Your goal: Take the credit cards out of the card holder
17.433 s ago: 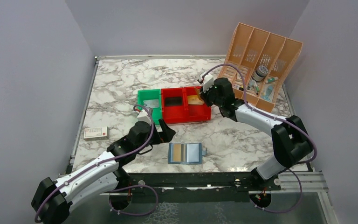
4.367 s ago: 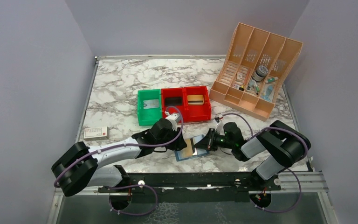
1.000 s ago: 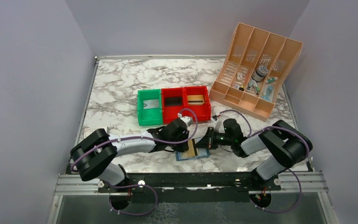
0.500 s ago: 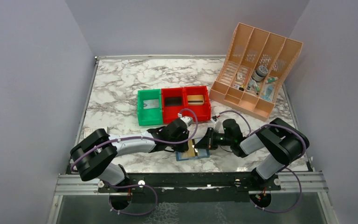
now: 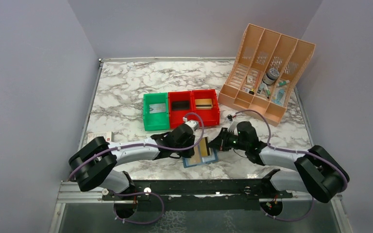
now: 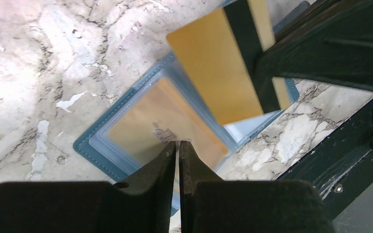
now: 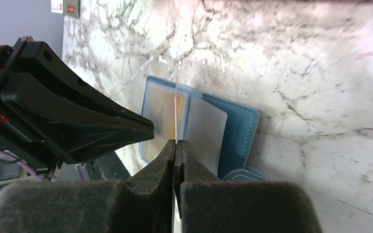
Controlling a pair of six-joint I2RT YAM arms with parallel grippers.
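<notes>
The left claw (image 6: 177,145), closed on nothing, is being pressed tip-down onto the open blue card holder (image 6: 93,148) at the marble surface's (image 5: 126,87) near edge; just above it, a tan-gold credit card (image 6: 209,73) is being pinched by the right claw (image 7: 176,145).

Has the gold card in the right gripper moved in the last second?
Yes: the gold card has shifted from the card holder toward the red bins.
</notes>
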